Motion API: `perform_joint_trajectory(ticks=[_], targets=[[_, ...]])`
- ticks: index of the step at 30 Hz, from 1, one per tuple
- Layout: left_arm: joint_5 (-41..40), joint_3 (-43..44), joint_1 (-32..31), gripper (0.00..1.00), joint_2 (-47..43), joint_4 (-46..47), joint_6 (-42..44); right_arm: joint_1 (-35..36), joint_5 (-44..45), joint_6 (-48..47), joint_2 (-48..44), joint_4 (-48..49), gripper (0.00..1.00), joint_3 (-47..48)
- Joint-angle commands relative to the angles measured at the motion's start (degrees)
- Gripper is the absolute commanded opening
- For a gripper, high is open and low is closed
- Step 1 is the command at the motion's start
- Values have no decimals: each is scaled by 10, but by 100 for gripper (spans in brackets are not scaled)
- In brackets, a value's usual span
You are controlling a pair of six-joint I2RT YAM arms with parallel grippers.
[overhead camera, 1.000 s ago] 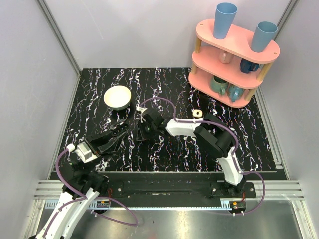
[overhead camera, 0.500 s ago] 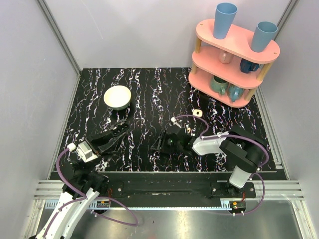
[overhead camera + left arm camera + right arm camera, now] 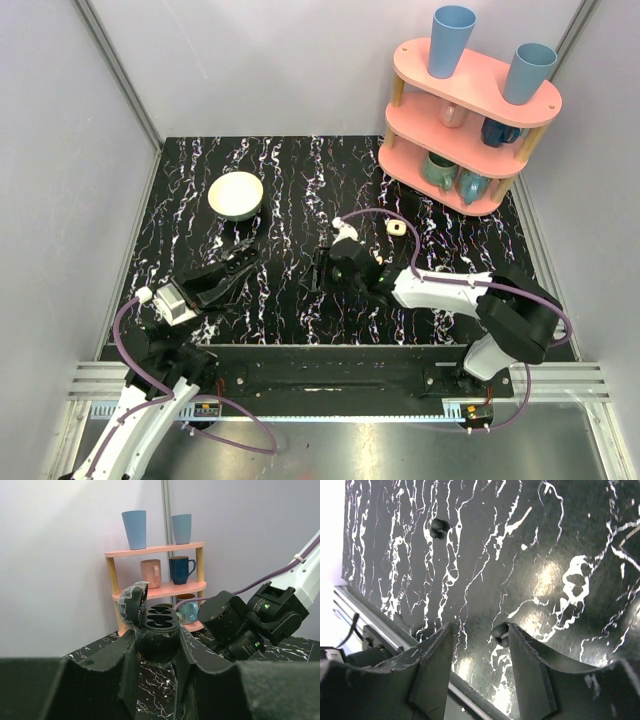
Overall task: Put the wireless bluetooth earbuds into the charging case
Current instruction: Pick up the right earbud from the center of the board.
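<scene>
Pickup step: the left hand is clamped on the open dark charging case, slots empty, while the right hand – jaws parted, holding nothing – hovers low over a dark earbud on the surface – next it needs to straddle it and close.

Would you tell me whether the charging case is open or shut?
Open: the charging case in the left gripper shows its lid raised, sockets bare.
</scene>
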Motion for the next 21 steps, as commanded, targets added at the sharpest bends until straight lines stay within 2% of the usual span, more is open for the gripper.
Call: perform_joint_trajectory(ticks=[1,2,4,8,12,16,21], targets=[[10,16,6,0,-18,21,-5,7,-27,-147,3,-26,54,33],[10,16,6,0,-17,21,-5,10,-32,-163,6,-29,53,35],[11,16,8,0,-17,23,-6,20,-32,-173,11,-35,46,33],[6,14,11,0,-17,24,-9,42,-60,-213,13,-33,43,32],[2,14,13,0,-18,24,-9,74,-66,-259,44,-57,42,60],[3,14,14,0,-19,23,-9,94,-21,-287,72,-97,42,88],[1,15,15,0,-23,19,-9,97,11,-314,80,-102,42,90]])
